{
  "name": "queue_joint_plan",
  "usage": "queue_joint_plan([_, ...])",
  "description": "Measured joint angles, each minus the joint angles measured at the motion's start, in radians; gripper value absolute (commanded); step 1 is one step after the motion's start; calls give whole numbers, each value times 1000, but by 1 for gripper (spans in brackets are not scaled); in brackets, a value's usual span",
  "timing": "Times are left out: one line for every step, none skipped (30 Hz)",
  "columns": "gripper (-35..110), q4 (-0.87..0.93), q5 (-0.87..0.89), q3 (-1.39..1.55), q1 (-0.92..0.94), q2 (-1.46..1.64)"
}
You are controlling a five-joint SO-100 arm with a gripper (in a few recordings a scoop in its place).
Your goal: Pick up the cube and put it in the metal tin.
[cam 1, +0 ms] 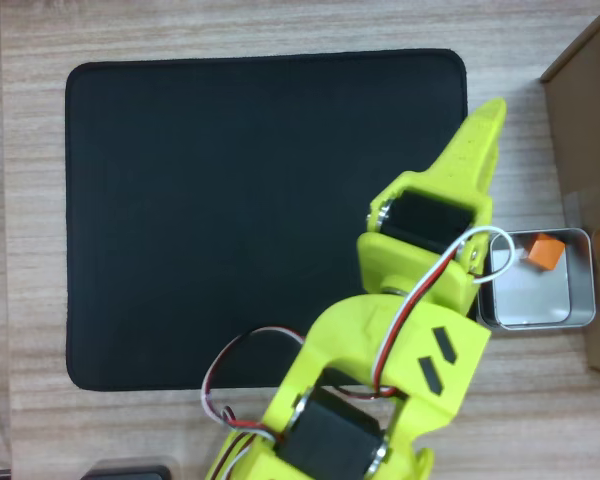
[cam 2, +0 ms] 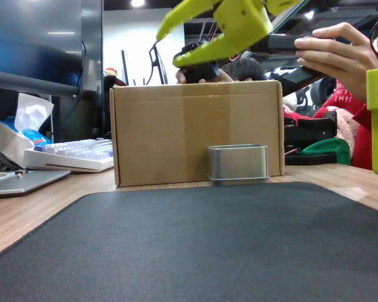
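The small orange cube (cam 1: 545,250) lies inside the metal tin (cam 1: 532,300), near its upper right corner, in the overhead view. In the fixed view the tin (cam 2: 238,163) stands in front of the cardboard box, and its wall hides the cube. My yellow gripper (cam 2: 167,49) hangs high above the mat, well above the tin and to its left, with its jaws nearly closed and nothing between them. From overhead the gripper (cam 1: 490,115) points toward the upper right, above the mat's right edge and apart from the tin.
A black mat (cam 1: 230,210) covers most of the wooden table. A brown cardboard box (cam 2: 195,132) stands right behind the tin, and the box (cam 1: 590,140) sits at the right edge from overhead. A keyboard (cam 2: 75,154) and a person are behind.
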Motion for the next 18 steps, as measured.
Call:
queue_joint_plan([14,0,35,2,-37,14])
queue_joint_plan([13,0,60,2,-71,34])
queue_joint_plan([12,0,78,17,-107,52])
queue_joint_plan([12,0,80,34,-140,69])
queue_joint_plan([12,0,110,67,-186,100])
queue_joint_plan([11,0,132,89,-199,123])
queue_joint_plan([11,0,149,121,-233,147])
queue_joint_plan([10,0,153,140,-255,160])
queue_joint_plan([8,0,153,169,-279,190])
queue_joint_plan([6,0,169,189,-302,210])
queue_joint_plan([4,0,186,222,-328,241])
queue_joint_plan([2,5,201,241,-344,264])
queue_joint_plan([0,6,219,261,-365,282])
queue_joint_plan([0,6,222,278,-379,301])
queue_joint_plan([0,6,238,295,-396,319])
queue_joint_plan([0,18,253,298,-400,347])
queue_joint_plan([0,34,259,325,-419,376])
queue_joint_plan([0,34,259,347,-420,399])
